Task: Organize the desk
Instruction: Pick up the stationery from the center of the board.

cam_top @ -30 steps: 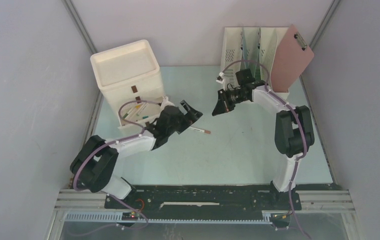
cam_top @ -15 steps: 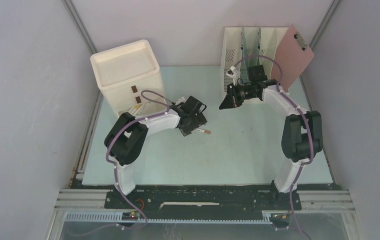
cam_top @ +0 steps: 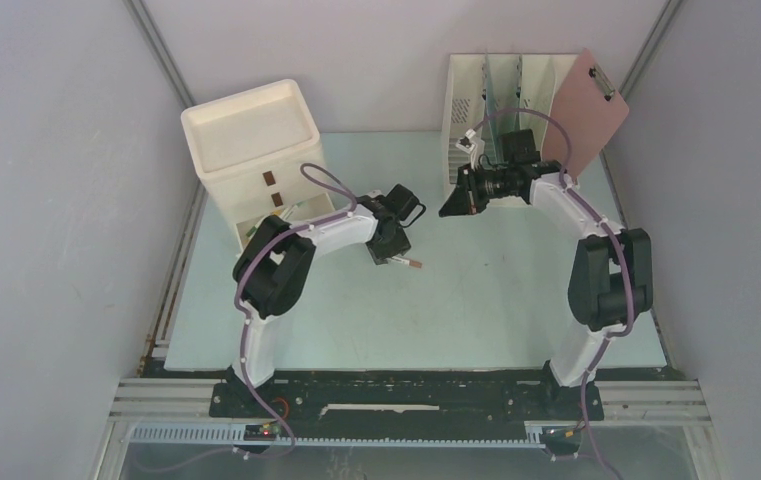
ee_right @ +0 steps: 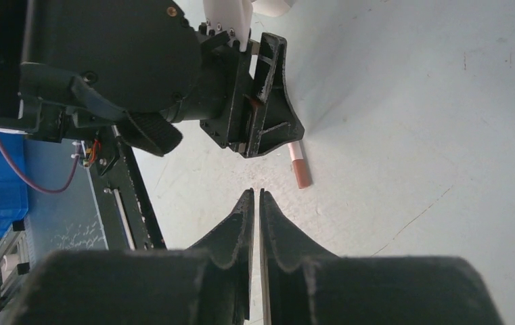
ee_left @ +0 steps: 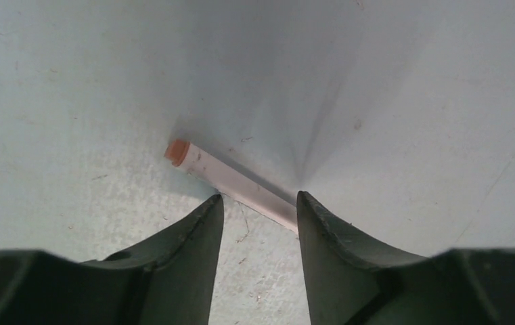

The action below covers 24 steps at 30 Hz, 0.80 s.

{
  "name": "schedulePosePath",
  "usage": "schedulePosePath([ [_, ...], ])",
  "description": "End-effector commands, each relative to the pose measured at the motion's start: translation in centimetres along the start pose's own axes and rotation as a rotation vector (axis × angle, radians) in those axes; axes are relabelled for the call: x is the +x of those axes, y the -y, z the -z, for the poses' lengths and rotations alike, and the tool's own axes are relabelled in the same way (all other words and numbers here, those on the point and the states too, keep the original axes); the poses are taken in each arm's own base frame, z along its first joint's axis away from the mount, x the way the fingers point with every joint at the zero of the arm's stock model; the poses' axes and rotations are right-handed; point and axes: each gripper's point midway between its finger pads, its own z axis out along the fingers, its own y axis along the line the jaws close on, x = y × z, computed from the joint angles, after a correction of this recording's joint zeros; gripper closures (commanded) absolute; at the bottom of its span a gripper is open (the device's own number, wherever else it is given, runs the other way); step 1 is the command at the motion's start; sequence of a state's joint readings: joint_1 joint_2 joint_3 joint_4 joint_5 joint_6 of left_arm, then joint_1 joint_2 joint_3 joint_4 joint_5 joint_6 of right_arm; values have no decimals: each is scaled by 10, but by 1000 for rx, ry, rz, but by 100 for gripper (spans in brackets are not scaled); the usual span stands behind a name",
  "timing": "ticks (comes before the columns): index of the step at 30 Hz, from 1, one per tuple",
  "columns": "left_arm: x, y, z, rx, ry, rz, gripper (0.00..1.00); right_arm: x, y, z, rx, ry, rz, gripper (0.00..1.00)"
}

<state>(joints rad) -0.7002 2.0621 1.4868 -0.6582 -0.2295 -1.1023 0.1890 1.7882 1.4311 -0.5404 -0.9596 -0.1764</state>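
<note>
On the pale mint desk lies a white pen with a brown-orange cap. My left gripper is lowered onto the pen. In the left wrist view its dark fingertips stand apart, one at each end of a stretch of the pen, which crosses just beyond them; the jaws are open and not clamped. My right gripper hovers over the desk right of the pen, shut with nothing in it. The right wrist view shows its jaws nearly touching, with the pen and the left gripper ahead.
A cream drawer unit stands at the back left, its lower drawer pulled out with pens inside. A cream file rack with a pink clipboard stands at the back right. The black rail runs along the front edge.
My left arm has come down on the pen, its jaws narrowing. My right gripper has drawn back a little toward the file rack.
</note>
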Motion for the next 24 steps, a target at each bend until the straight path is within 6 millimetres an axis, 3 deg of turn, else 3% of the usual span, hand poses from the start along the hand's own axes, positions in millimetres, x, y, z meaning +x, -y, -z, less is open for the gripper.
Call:
schedulePosePath([
  [1, 28, -65, -27, -225, -89, -149, 53, -21, -23, 17, -26, 69, 70, 88],
  [4, 39, -70, -36, -227, -138, -212, 67, -24, -29, 21, -34, 82, 79, 88],
  [10, 54, -83, -39, -209, -216, -394, 77, -28, -37, 27, -44, 100, 95, 88],
  [13, 47, -85, -34, -175, -180, -474, 85, -30, -40, 29, -49, 108, 100, 88],
  [17, 33, -82, -28, -124, -93, -557, 87, -30, -42, 30, -55, 114, 97, 88],
  [24, -1, -63, -4, 2, 106, -657, 98, -29, -45, 31, -66, 118, 112, 86],
])
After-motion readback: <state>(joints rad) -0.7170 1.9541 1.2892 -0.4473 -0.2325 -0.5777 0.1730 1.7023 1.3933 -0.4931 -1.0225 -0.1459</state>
